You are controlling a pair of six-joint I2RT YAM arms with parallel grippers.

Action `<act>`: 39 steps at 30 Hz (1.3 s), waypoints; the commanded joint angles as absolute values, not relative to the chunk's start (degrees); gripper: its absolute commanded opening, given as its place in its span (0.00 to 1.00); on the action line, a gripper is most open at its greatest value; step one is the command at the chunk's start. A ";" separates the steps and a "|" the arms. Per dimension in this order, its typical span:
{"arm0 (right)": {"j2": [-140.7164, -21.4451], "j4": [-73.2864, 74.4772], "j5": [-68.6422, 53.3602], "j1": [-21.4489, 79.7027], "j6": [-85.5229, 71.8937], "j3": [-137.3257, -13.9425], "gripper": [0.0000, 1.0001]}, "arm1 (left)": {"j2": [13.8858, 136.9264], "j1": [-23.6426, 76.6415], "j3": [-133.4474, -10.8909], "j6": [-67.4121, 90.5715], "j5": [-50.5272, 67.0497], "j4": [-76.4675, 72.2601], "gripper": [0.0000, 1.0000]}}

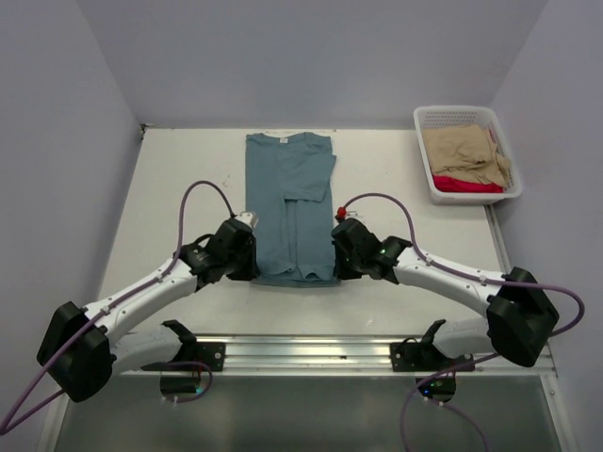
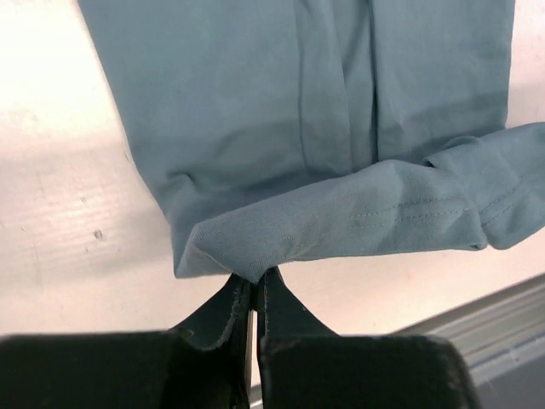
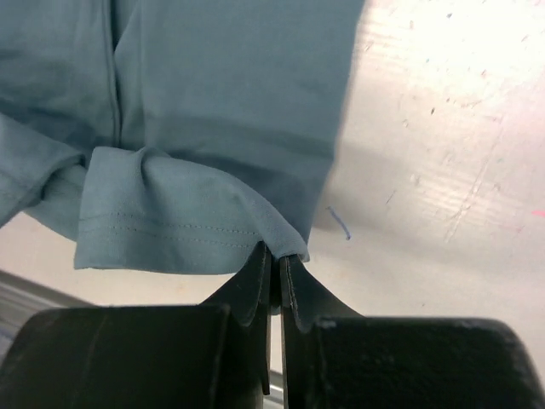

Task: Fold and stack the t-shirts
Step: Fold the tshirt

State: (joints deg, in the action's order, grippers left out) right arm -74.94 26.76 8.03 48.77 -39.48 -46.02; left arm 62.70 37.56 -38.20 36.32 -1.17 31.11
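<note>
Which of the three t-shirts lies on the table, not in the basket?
The teal-blue t-shirt, spread on the table; the beige t-shirt and the red t-shirt lie in the basket.

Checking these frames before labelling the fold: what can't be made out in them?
- Top view: wrist housings hide how left hand and right hand pinch the teal t-shirt hem.
- Wrist views: shirt's collar end cut off by the frame.
- Top view, basket: red t-shirt mostly buried under the tan t-shirt.

The top camera looks down on the whole teal t-shirt (image 1: 292, 202) from beyond its hem. Both wrist cameras sit close at that shared hem, facing its collar.
</note>
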 commanded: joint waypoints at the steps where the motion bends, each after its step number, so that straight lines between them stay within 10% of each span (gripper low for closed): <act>1: -77.95 25.40 11.69 46.59 -35.69 -49.65 0.00 | 64.24 35.95 -40.34 33.14 -6.33 25.14 0.00; 39: -103.60 27.33 14.58 37.19 -24.17 -81.72 0.00 | 88.05 26.02 -57.11 27.95 -2.55 10.81 0.00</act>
State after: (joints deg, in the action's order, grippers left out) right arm -101.19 26.79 12.53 39.18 -25.45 -77.01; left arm 85.84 27.22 -52.38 29.78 -3.03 15.05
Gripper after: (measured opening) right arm 0.031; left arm 0.026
